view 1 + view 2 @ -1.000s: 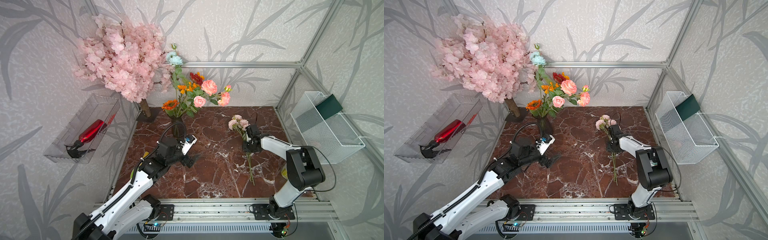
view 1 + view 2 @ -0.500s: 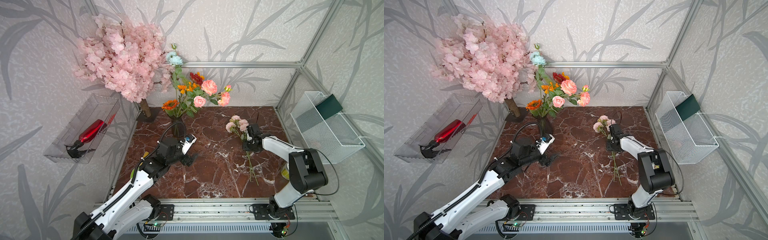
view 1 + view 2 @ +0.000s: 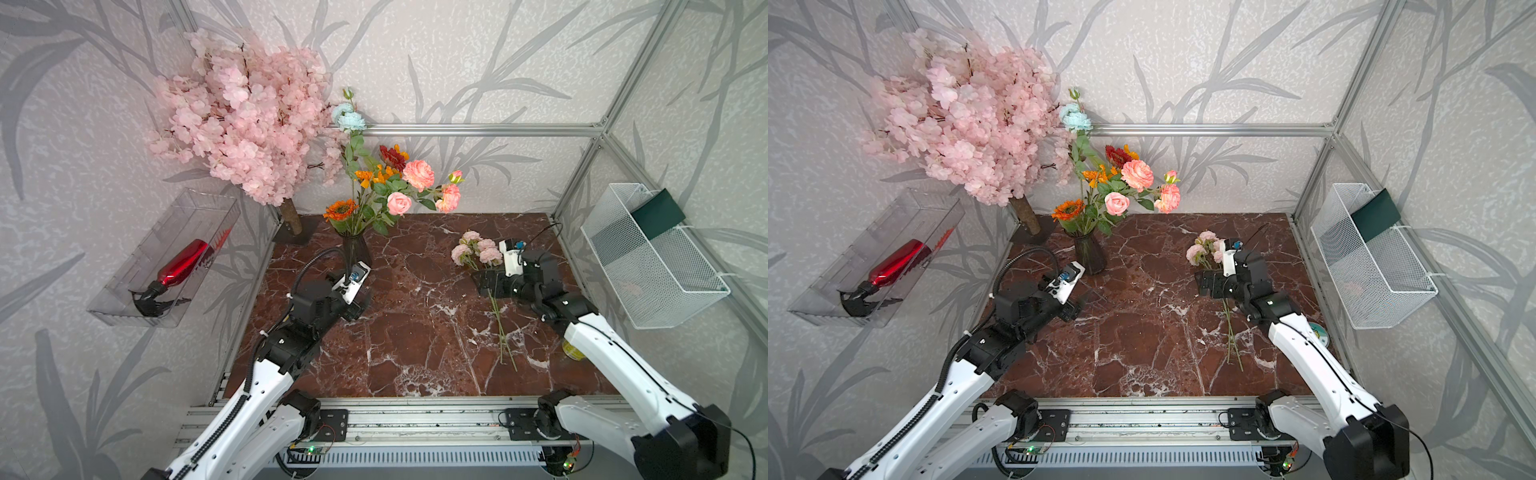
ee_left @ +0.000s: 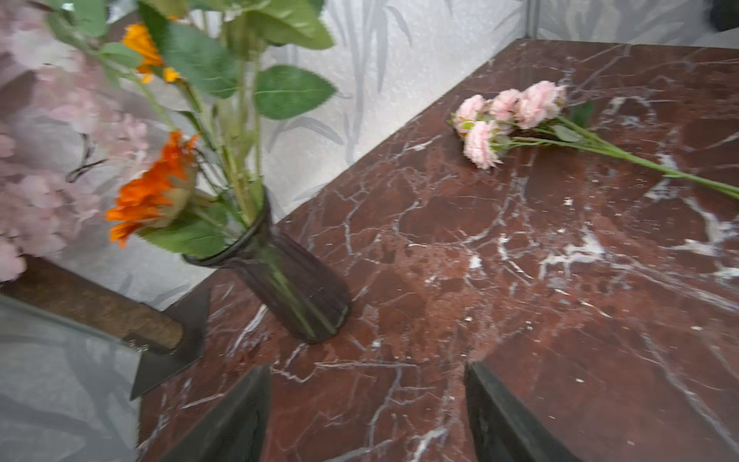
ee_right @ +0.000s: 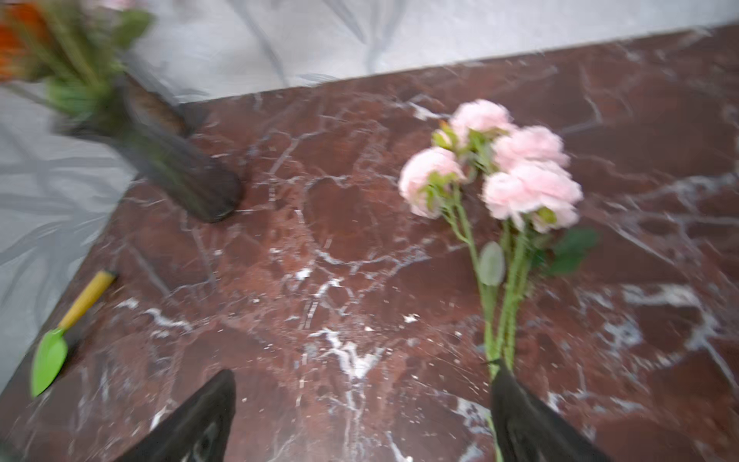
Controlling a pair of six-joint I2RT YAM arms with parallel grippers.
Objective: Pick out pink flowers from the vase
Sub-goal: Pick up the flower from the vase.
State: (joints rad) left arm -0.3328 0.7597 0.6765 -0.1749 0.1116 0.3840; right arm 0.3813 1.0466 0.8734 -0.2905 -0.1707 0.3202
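My right gripper (image 5: 362, 372) just let go, jaws wide; the pale pink spray (image 5: 516, 168) lies on the table (image 3: 415, 332), perhaps brushing one finger. Pink roses (image 3: 417, 174) remain in the vase (image 3: 356, 251).

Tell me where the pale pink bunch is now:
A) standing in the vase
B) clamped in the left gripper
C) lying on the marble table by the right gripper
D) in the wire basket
C: the pale pink bunch lies flat on the table, blooms ahead of the open right gripper.

R jaws opened, releasing pink flowers (image 3: 488, 255); L jaws narrowed a bit.
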